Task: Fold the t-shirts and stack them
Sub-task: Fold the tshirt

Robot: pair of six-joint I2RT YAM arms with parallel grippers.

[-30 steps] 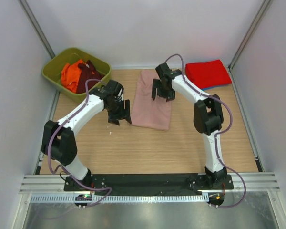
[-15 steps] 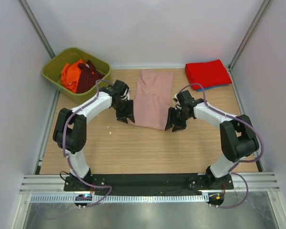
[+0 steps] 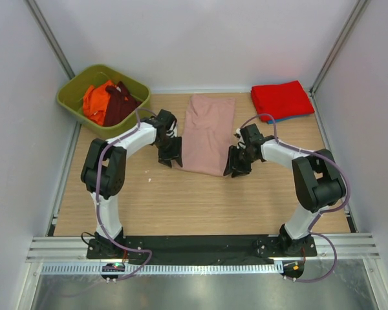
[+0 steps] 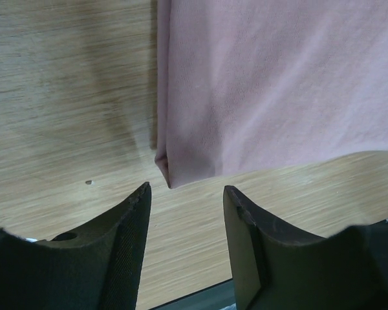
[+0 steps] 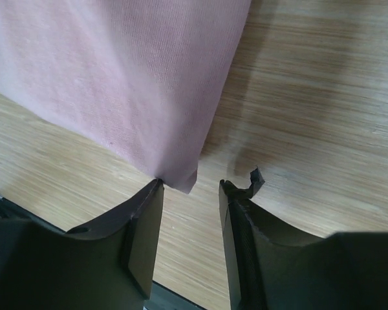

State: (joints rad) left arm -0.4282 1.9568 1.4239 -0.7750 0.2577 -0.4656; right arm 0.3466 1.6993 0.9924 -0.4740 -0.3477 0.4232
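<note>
Flanking the folded dusty-pink t-shirt [image 3: 208, 132] at its near corners, left gripper [image 3: 171, 159] and right gripper [image 3: 235, 169] gape, grasping nothing; the shirt runs lengthwise away from the arms, wooden table [image 3: 181, 200] open either side.

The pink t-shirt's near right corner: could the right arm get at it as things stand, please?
Probably yes: the right gripper hovers open at the corner of the pink t-shirt, and only bare table lies around it.

robotics lab cell, white panel walls [image 3: 200, 39], aluminium frame rail [image 3: 349, 247], wooden table [image 3: 200, 200]
</note>
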